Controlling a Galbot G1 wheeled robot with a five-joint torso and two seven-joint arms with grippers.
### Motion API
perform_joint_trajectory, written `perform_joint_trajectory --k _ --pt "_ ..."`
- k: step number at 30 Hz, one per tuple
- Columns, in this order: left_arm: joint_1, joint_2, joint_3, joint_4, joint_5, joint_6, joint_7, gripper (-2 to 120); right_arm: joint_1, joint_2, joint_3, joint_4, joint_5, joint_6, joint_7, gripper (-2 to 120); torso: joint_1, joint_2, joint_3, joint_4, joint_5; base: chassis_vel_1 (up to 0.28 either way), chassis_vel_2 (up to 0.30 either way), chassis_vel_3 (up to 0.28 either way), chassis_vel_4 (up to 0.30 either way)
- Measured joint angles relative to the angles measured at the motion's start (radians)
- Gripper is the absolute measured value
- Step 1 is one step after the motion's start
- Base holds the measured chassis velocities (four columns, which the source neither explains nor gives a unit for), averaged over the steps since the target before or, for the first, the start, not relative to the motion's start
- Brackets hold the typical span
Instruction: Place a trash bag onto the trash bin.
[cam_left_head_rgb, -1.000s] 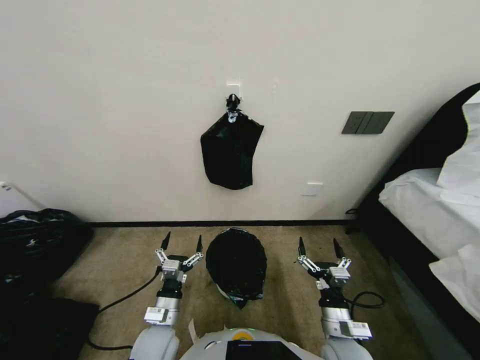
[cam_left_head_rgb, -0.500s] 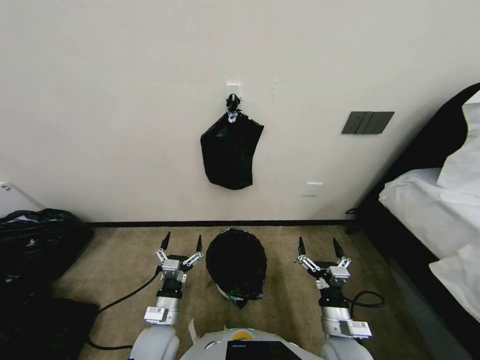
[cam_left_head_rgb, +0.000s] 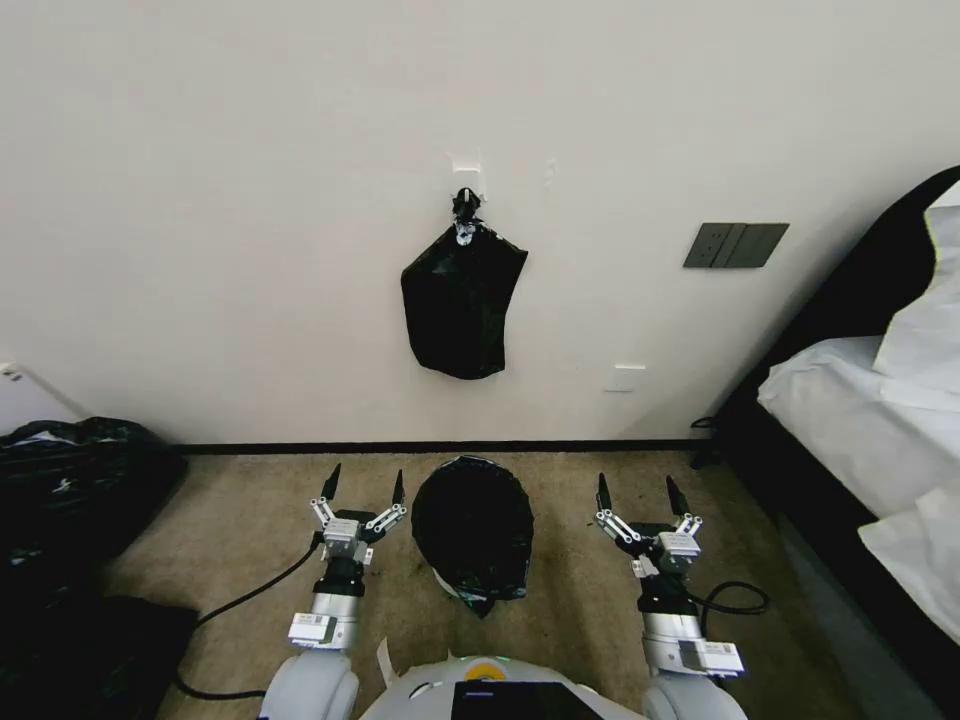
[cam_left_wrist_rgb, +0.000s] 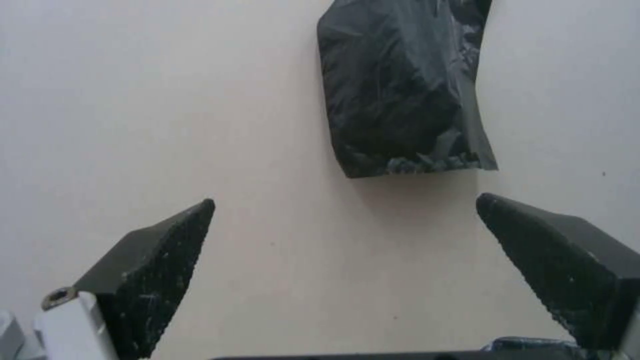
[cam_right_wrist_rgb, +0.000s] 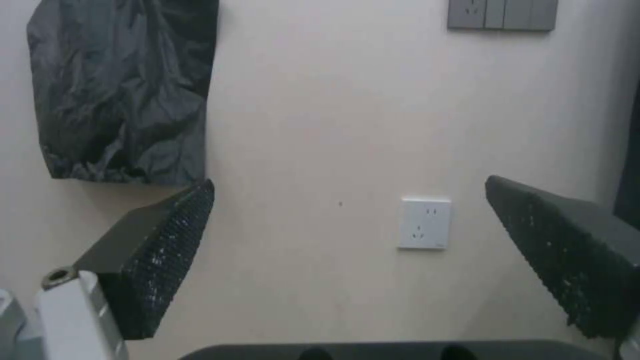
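Covering the trash bin (cam_left_head_rgb: 452, 585) almost wholly, the trash bag (cam_left_head_rgb: 472, 530) leaves only a pale sliver at its base. Wall (cam_left_head_rgb: 250, 200) at 12 o'clock, bag bundle (cam_left_head_rgb: 460, 310) hooked there; carpet (cam_left_head_rgb: 570, 600) below. My left gripper (cam_left_head_rgb: 362, 482) at 9 o'clock of the bin, right gripper (cam_left_head_rgb: 640, 493) at 3 o'clock: fingers spread wide, empty.

- No writing, brand or number can be read anywhere.
- The small white labels (cam_left_head_rgb: 312, 629) on the robot's forearms carry print too fine to make out.
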Motion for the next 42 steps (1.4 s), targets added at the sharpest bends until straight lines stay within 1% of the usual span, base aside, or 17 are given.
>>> perform_joint_trajectory --k 42 --pt "0.0 0.0 0.0 0.0 -0.001 0.001 0.0 100 0.0 0.0 0.0 0.0 0.002 -0.001 0.001 100 0.0 0.0 0.0 0.0 0.0 0.0 0.0 0.0 0.0"
